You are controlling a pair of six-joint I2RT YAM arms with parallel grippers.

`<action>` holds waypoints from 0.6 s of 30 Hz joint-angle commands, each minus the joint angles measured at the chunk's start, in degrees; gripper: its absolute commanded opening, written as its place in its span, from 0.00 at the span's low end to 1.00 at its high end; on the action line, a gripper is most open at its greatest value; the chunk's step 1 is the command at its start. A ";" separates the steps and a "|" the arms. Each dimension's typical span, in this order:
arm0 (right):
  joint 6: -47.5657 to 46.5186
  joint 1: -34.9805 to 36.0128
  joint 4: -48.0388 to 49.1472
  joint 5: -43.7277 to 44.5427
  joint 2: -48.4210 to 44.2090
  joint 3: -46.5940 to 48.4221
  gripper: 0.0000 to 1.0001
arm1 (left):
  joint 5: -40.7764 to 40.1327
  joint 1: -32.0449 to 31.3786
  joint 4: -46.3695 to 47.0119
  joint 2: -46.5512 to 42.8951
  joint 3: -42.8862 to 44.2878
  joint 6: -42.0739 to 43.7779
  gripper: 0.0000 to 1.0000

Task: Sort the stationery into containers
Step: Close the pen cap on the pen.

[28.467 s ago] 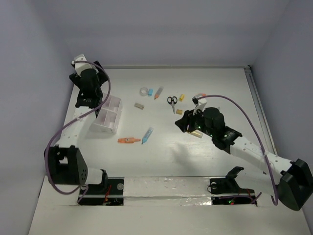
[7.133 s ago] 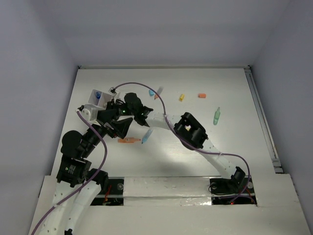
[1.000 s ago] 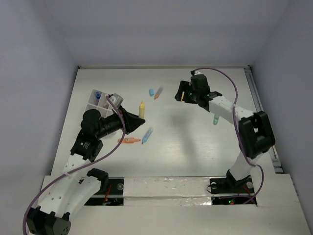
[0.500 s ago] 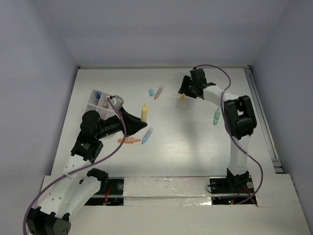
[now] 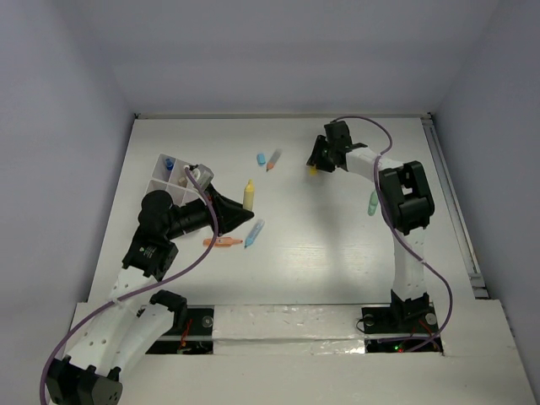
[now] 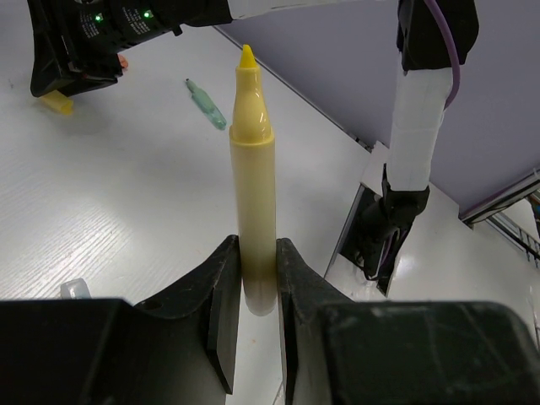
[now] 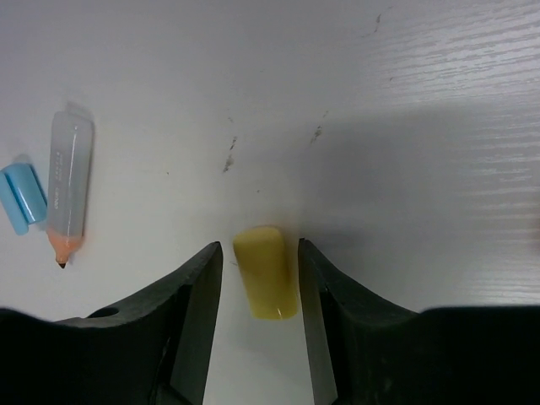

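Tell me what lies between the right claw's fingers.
A small yellow piece lies on the table inside the right claw, not yet pinched: a gap shows on its left. Right wrist view shows it.

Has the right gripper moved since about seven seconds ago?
Yes. The right gripper left the white box and went right, to the small yellow cap.
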 commanded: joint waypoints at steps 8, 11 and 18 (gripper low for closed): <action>-0.14 -0.38 -0.80 -2.14 1.49 1.90 0.46 | 1.34 0.34 3.77 -0.77 -0.24 -0.50 0.00; -2.24 -0.38 -2.20 -1.70 1.14 2.42 0.56 | 1.34 0.34 3.95 -0.68 -0.24 -0.50 0.00; -10.68 -0.38 -14.40 1.55 4.38 11.47 0.58 | 1.25 0.34 3.86 -0.85 -0.24 -0.68 0.00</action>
